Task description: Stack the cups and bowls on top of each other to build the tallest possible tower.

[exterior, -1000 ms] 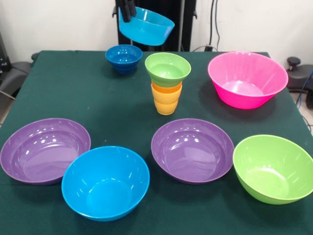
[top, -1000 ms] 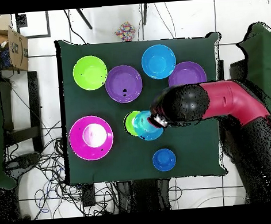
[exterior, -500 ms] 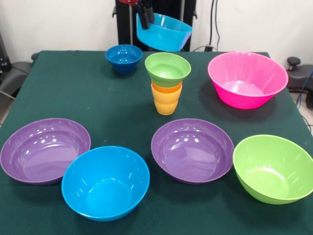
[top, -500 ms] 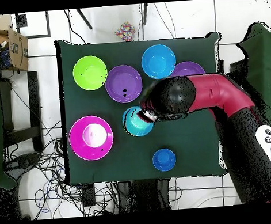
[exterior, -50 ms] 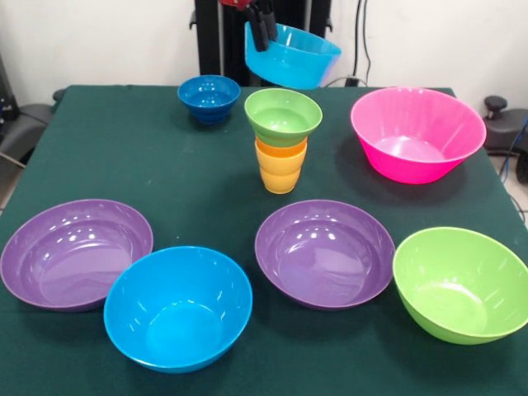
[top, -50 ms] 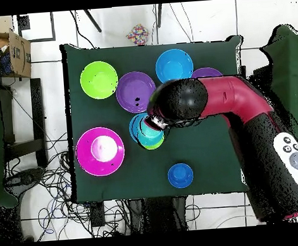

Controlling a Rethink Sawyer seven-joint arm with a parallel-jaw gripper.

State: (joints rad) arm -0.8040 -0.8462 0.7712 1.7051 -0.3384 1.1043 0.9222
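Holding a glossy light blue plastic bowl [exterior, -50 ms: 295, 56] by its rim, the end effector [exterior, -50 ms: 262, 28] has its dark fingers [exterior, -50 ms: 258, 33] clamped over the bowl's edge; the bowl hangs tilted in the air, clear of the tabletop [exterior, -50 ms: 165, 157].

Item, tower base: small green plastic bowl [exterior, -50 ms: 283, 115] seated on two nested ribbed cups, orange [exterior, -50 ms: 280, 148] over yellow-orange [exterior, -50 ms: 280, 175], upright near the tabletop's middle.

Item, key relation: in the front view the carried bowl sits above and slightly in front of the green bowl, offset a little to the picture's right; in the overhead view the two largely overlap [top, -50 ms: 146, 131]. Judged, a short centring shift, levelling, then a descent remain.

Item, unstacked: small dark blue bowl [exterior, -50 ms: 209, 97]; large pink bowl [exterior, -50 ms: 417, 132]; two large purple bowls [exterior, -50 ms: 76, 252] [exterior, -50 ms: 324, 252]; large blue bowl [exterior, -50 ms: 178, 307]; large green bowl [exterior, -50 ms: 460, 283].
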